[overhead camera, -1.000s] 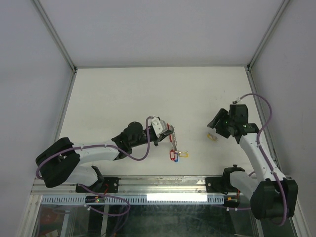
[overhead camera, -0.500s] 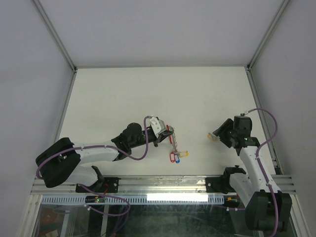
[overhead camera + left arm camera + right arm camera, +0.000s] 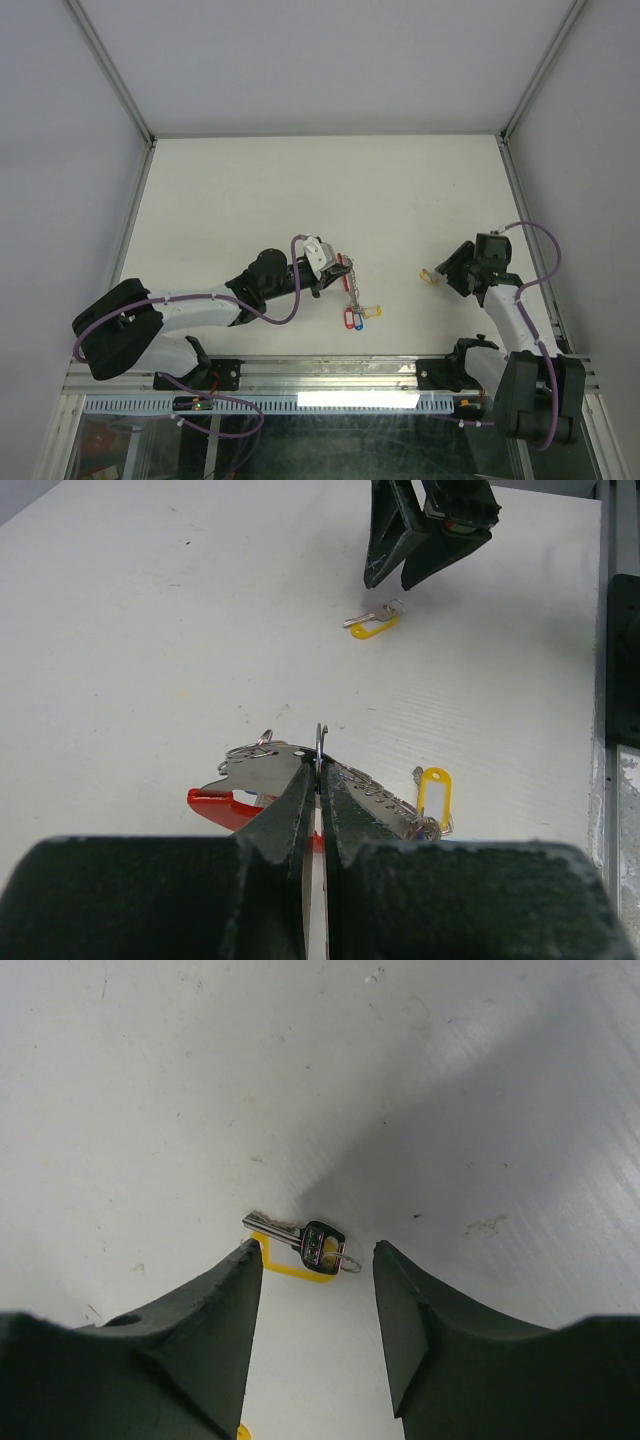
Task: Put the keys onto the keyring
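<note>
My left gripper (image 3: 332,272) is shut on the keyring (image 3: 346,272), a loop with a red arc (image 3: 226,806) and a grey bar (image 3: 380,792); its fingers (image 3: 300,810) pinch it at the middle, well above the table. Keys with red, blue and yellow tags (image 3: 358,316) hang at the bar's near end; one yellow tag (image 3: 433,788) shows in the left wrist view. A loose key with a yellow tag (image 3: 428,276) lies on the table to the right. My right gripper (image 3: 317,1260) is open, low over that key (image 3: 298,1244), with one finger on each side of it.
The white table (image 3: 300,190) is walled by grey panels on the left, the back and the right. The metal rail (image 3: 330,372) with the arm bases runs along the near edge. My right gripper's fingers (image 3: 420,540) show beyond the loose key (image 3: 372,625) in the left wrist view.
My right arm has swung toward the near edge and dropped its open gripper down over the loose yellow-tagged key. My left gripper has kept its hold and barely moved.
</note>
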Controlling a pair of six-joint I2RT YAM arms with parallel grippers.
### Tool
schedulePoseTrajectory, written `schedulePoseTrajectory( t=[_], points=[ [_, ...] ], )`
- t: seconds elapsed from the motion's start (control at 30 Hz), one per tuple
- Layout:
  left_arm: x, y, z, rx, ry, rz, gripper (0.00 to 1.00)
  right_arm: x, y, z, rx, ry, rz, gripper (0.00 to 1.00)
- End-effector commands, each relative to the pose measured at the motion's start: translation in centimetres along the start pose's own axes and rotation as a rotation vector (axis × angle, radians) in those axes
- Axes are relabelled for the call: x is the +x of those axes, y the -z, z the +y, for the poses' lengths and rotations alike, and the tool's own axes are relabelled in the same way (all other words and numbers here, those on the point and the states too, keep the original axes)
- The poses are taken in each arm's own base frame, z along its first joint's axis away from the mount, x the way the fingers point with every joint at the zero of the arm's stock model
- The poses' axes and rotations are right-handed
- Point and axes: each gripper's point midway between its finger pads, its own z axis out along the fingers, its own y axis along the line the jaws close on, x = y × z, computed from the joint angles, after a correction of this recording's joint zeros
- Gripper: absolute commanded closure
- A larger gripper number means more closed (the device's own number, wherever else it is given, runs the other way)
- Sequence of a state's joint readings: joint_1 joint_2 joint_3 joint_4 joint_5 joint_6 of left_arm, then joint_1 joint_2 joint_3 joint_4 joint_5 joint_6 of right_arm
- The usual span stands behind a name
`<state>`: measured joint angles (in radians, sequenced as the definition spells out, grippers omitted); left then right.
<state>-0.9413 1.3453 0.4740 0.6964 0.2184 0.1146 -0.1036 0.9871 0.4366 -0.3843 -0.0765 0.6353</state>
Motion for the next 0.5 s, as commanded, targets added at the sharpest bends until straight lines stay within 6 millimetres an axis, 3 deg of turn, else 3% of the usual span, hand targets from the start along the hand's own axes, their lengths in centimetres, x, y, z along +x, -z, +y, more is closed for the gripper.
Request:
schedulePoseTrajectory(
  t=[0.0, 0.47],
  points=[
    [-2.7, -0.4, -0.4, 0.029, -0.011, -0.082, 1.0, -1.1, -0.4, 0.8, -0.039, -0.002, -0.043, 0.5],
    [-2.5, -0.5, -0.4, 0.035, -0.011, -0.069, 1.0, 0.9, -1.1, 0.6, -0.066, -0.008, 0.03, 0.66]
  ],
)
